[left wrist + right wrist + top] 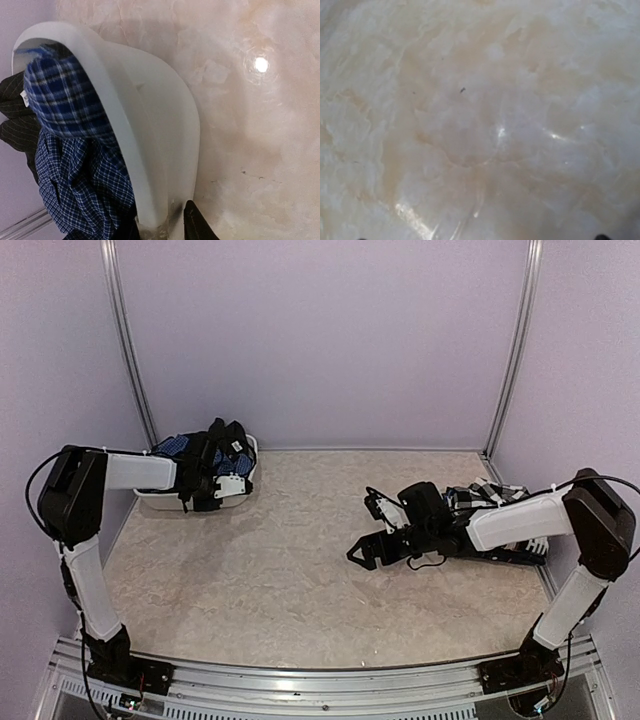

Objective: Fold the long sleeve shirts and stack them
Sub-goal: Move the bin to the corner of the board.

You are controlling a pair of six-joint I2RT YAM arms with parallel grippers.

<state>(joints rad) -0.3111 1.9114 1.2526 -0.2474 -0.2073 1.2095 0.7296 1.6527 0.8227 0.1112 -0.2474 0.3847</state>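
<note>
The blue shirt with fine dark check [75,165] lies bunched in a white basket [150,130], with the pinstriped black shirt [12,117] beside it; both show at the back left in the top view [175,447]. My left gripper [214,483] straddles the basket's near wall, one finger [197,226] outside and one inside, partly open. The black-and-white check shirt [487,496] lies crumpled at the right, partly under my right arm. My right gripper [366,530] is open and empty, low over bare table, left of that shirt.
The white basket [160,502] sits against the back-left wall. Metal posts stand at both back corners. The marbled tabletop [480,120] fills the right wrist view. The table's right edge runs close by the check shirt.
</note>
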